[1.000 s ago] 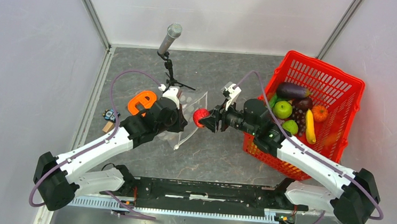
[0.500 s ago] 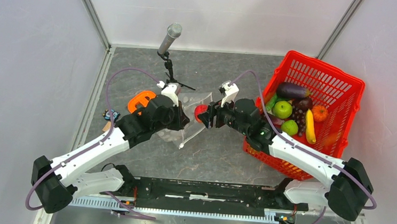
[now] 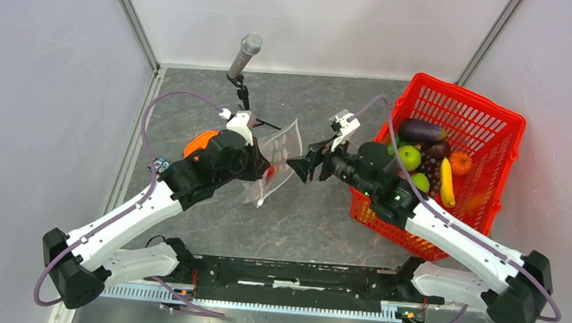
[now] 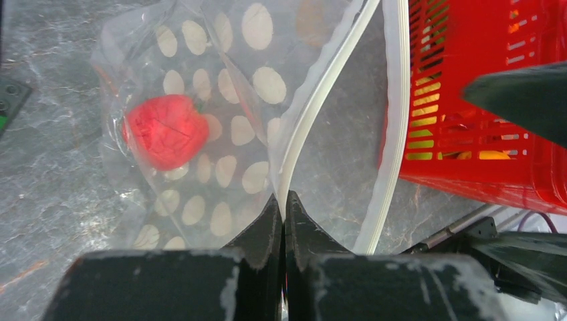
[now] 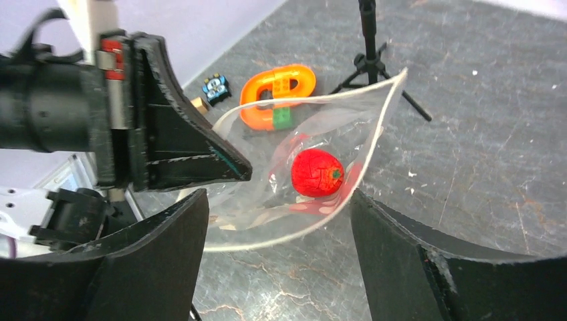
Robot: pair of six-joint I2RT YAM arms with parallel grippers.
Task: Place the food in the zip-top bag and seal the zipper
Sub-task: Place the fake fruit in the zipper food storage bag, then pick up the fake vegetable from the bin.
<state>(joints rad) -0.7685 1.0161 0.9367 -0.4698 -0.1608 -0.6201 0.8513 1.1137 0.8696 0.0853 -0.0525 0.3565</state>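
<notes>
Red toy fruit (image 5: 317, 172) sits inside the clear dotted bag (image 3: 280, 149), low in the pouch, seen through the plastic. The bag is held up off the bench (image 3: 309, 225) near its middle, mouth gaping toward 3 o'clock, zipper (image 4: 321, 100) unsealed. My left jaws are clamped tight on the bag's near zipper edge, at the bag's 8 o'clock in the top view. My right jaws are spread wide with nothing in them, just beside the bag mouth at its 3 o'clock. Red basket (image 3: 464, 114) lies further out at 3 o'clock, holding green apples (image 3: 407, 157), eggplant (image 3: 422, 130), grapes (image 3: 429, 167) and a banana (image 3: 445, 182). Orange ring (image 5: 277, 93) at the bag's 9 o'clock, microphone (image 3: 249, 51) at 11 o'clock.
</notes>
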